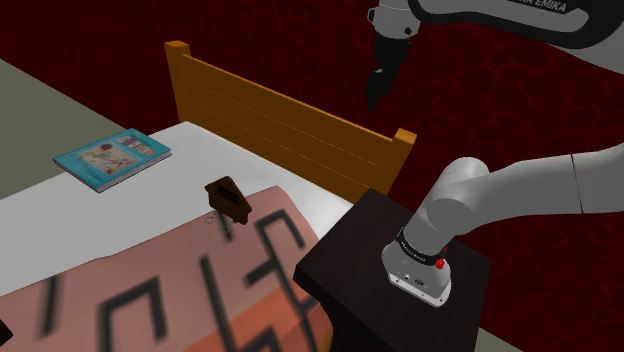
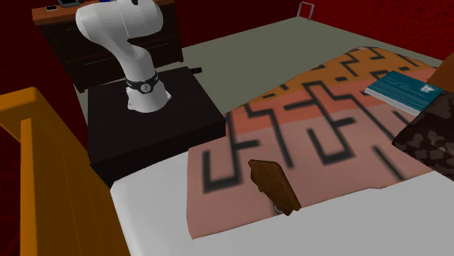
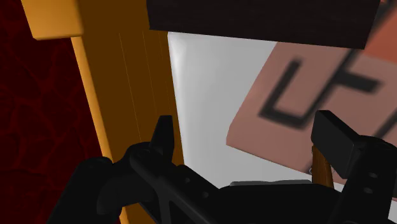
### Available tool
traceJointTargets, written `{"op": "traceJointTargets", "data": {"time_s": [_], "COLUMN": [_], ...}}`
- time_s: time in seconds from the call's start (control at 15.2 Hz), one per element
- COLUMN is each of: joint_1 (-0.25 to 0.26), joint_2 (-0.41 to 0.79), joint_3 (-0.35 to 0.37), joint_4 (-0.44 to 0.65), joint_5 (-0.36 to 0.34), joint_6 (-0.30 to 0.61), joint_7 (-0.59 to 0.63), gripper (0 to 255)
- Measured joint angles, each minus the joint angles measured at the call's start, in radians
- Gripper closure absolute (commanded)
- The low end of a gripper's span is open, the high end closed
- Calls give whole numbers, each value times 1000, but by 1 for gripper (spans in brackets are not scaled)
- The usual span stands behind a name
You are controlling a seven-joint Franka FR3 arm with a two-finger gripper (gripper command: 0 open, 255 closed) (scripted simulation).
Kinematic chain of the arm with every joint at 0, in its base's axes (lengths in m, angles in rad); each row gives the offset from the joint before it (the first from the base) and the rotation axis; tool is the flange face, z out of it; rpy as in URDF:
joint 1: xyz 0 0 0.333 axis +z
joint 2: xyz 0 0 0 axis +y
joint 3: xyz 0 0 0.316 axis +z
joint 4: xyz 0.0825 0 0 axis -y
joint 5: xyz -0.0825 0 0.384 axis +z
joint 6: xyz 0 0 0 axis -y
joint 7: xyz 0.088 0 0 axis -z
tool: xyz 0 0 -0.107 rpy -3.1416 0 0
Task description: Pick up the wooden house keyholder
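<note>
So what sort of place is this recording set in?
Probably a bedroom: a bed with an orange wooden headboard and a patterned pink blanket, plus a book lying on it.

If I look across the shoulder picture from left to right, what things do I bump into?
Blue book → brown house-shaped keyholder → black stand with the robot arm on it.
</note>
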Motion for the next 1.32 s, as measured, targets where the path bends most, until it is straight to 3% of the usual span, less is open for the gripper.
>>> {"op": "traceJointTargets", "data": {"time_s": [0.2, 0.59, 1.32], "joint_1": [4, 18, 47], "joint_2": [35, 229, 634], "joint_3": [10, 48, 122], "joint_4": [-3, 22, 181], "joint_5": [12, 51, 92], "joint_6": [26, 149, 313], "joint_7": [13, 60, 147], "gripper": [0, 0, 0]}}
